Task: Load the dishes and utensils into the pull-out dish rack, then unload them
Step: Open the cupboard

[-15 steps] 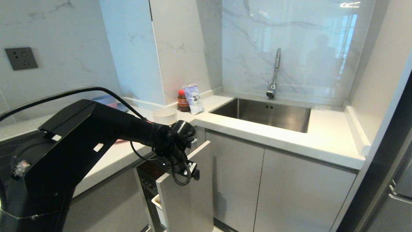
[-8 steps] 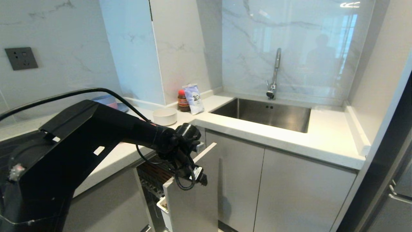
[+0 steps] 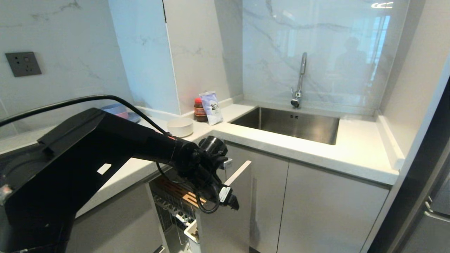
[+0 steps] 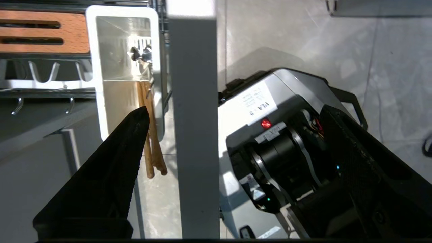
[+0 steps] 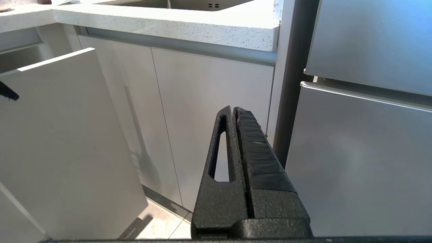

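head view, left to right. my left arm reaches from the lower left toward the pull-out dish rack (image 3: pixel 182 205), which stands drawn out of the cabinet below the surface's (image 3: pixel 351 147) front edge. the left pincer (image 3: pixel 225 196) hangs over the top edge of the grey front panel (image 3: pixel 228 225); in the left wrist view its jaws stand wide apart astride that panel (image 4: pixel 195 135), one finger (image 4: pixel 111 168) on the rack side, and they hold nothing. inside the rack i see the slotted light-wood strip (image 3: pixel 177 193) and chrome wires, with the white cutlery cup (image 4: pixel 126 67) just behind the panel. the chopsticks (image 4: pixel 152 145) stand in that cup, and bright metal in the same cup may be the fork, though i cannot tell. blue and pink ware (image 3: pixel 119 110) shows near the surface's back left, partly hidden by my arm. the off-white bowl (image 3: pixel 180 127) sits on the surface near its inner corner, above the rack; a red-lidded jar (image 3: pixel 199 109) and a white packet (image 3: pixel 211 108) stand just beyond it at the wall. the sink (image 3: pixel 291 124) and tap (image 3: pixel 300 80) follow to the right. the right pincer (image 5: pixel 236 135) appears only in its wrist view, jaws pressed together and empty, facing the cabinet doors beside a steel appliance (image 5: pixel 364 152).
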Controlling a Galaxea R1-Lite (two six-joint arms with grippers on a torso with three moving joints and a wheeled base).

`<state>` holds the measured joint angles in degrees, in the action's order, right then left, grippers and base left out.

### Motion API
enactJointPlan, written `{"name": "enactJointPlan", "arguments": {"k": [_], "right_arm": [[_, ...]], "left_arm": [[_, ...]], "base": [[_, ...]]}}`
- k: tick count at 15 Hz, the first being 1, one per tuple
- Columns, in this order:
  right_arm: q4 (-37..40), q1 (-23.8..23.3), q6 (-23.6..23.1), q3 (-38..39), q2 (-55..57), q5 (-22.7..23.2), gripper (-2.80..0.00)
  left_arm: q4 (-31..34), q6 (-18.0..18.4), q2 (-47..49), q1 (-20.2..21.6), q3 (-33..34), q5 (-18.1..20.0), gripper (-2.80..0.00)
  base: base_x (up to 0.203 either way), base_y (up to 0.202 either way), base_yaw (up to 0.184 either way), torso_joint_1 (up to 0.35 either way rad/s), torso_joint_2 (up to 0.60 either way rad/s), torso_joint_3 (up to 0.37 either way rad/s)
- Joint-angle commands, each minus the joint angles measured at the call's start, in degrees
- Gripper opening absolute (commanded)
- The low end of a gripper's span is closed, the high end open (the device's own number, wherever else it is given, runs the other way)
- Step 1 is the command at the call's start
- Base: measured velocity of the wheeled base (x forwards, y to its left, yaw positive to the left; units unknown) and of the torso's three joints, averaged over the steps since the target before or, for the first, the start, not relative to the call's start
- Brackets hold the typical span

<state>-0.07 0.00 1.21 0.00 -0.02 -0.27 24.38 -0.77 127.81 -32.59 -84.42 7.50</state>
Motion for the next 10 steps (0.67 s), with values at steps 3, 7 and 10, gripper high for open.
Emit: {"name": "enactJointPlan", "arguments": {"k": [3,7,10], "right_arm": [[-0.01,0.0,0.02,0.09,-0.15,0.0,-2.8],[-0.01,0.0,0.02,0.09,-0.15,0.0,-2.8],[-0.01,0.0,0.02,0.09,-0.15,0.0,-2.8]], "left_arm": [[-0.04,-0.78,-1.3,-2.46,1.42,2.83,0.0],[-1.22,-1.17,-2.18,-4.69,3.49,4.46,0.0],[-3.38,-1.34,-2.65,-6.27,5.35,4.8,0.0]], "base": [[0.0,0.0,0.0,0.0,0.0,0.0],[0.0,0.0,0.0,0.0,0.0,0.0],[0.0,0.0,0.0,0.0,0.0,0.0]]}}
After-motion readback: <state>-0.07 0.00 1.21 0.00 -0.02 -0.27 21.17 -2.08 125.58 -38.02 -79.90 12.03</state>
